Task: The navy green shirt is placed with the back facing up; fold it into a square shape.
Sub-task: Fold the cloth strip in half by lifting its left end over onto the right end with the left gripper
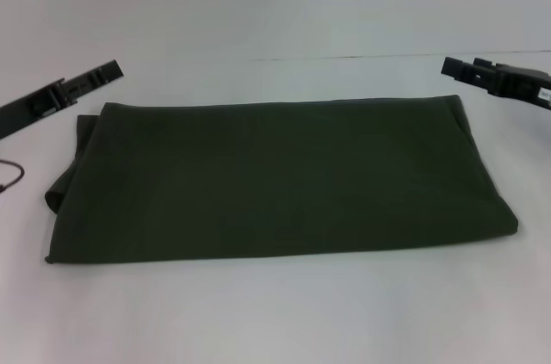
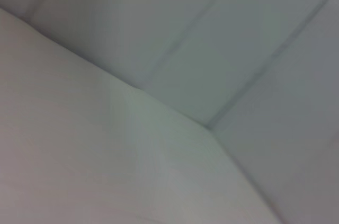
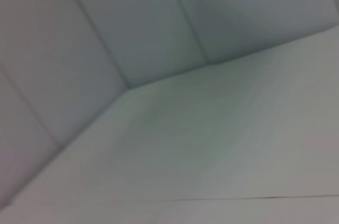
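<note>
Navy green shirt (image 1: 280, 179) was laid folded between left claw (image 1: 108, 71) and right claw (image 1: 456, 68); claw states couldn't be told.

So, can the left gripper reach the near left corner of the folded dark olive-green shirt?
Probably yes: the left gripper hangs beside the folded dark olive-green shirt, with only bare white table between.

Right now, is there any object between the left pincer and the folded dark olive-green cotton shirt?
Nothing visible. The left pincer hangs just beyond the folded dark olive-green cotton shirt at its far left corner, with only bare white table between them.
</note>
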